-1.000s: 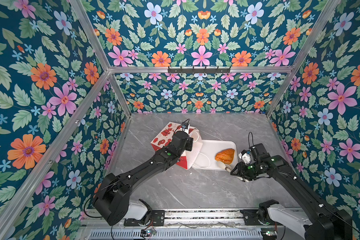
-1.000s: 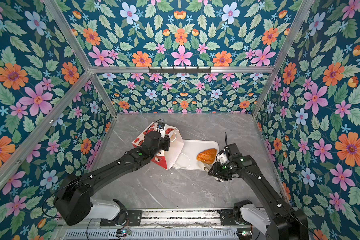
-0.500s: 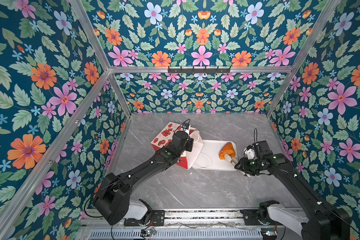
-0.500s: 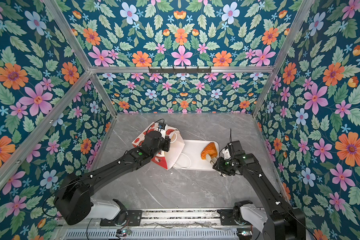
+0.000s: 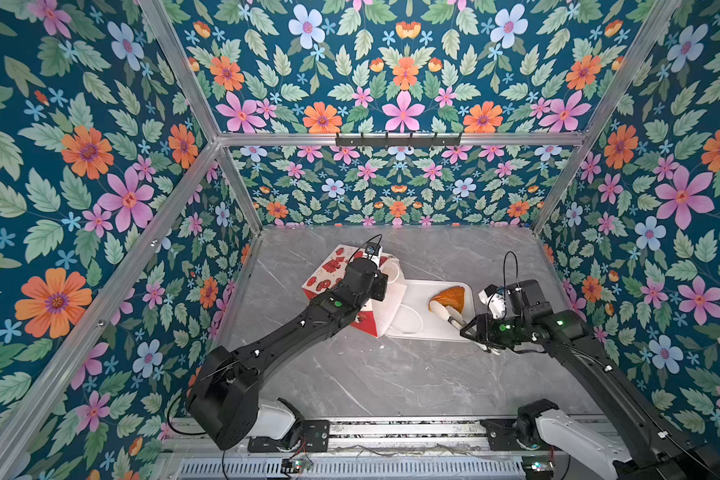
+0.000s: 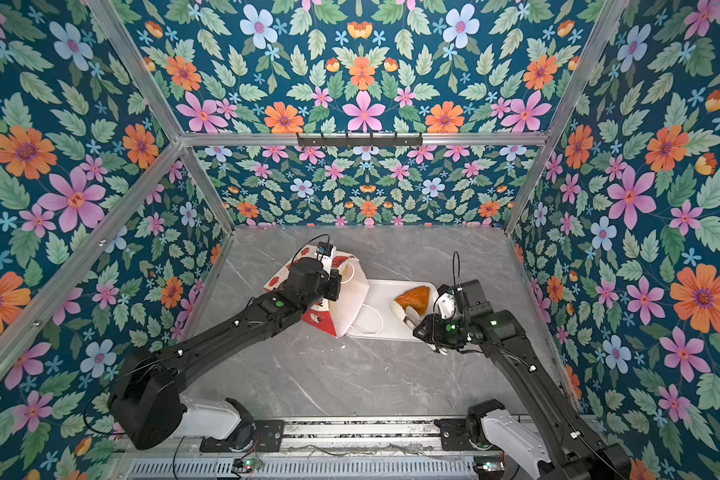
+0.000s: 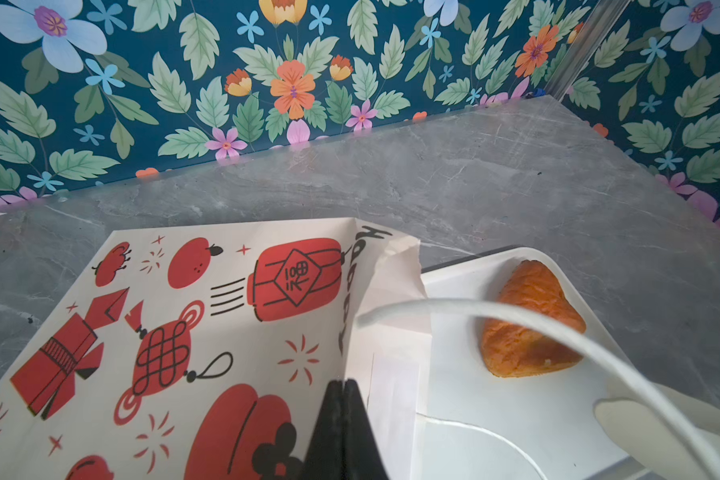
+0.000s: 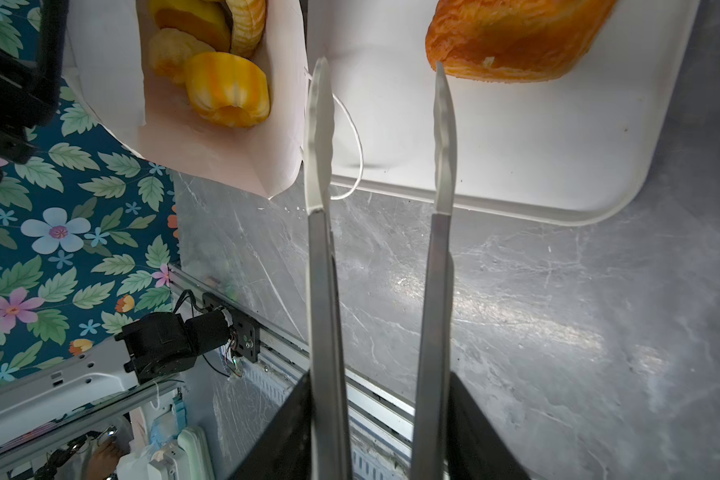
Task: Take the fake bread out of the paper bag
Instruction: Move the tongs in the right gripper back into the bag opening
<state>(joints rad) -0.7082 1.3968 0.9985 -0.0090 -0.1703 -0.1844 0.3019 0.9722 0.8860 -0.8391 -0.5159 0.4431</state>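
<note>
- Pinching the top edge of the bag (image 7: 184, 311) mouth, the left gripper (image 7: 344, 399) has its fingers (image 7: 329, 428) pressed together. The paper is thin, so the hold is a judgement and not plainly seen.
- Right gripper (image 8: 381, 378): fingers clamped on the arms of the tongs (image 8: 321, 291). The tong tips (image 8: 319, 124) stand apart with nothing between them. One tip is just beside the puff (image 8: 516, 37).
- Done: one piece of bread, the triangular puff, lies on the far right part of the tray (image 8: 537, 145), outside the bag.
- Left: at least three yellow pieces (image 8: 225, 91) lie inside the bag mouth. Any deeper ones are hidden.
- Judged progress: early, with one piece out and most to go.
- Bag: on its side, left of centre, mouth facing right and overlapping the tray's left edge. A cord handle (image 8: 356, 137) trails onto the tray.
- Next step, as a judgement: swing the tongs left into the mouth and close on the nearest roll.
- Surface: a grey marble-look table (image 5: 391, 374) carries the bag and tray.
- Room: floral walls (image 5: 391, 83) on three sides, an aluminium frame (image 5: 267, 139), and a rail (image 5: 391, 428) along the near edge with both arm bases.
</note>
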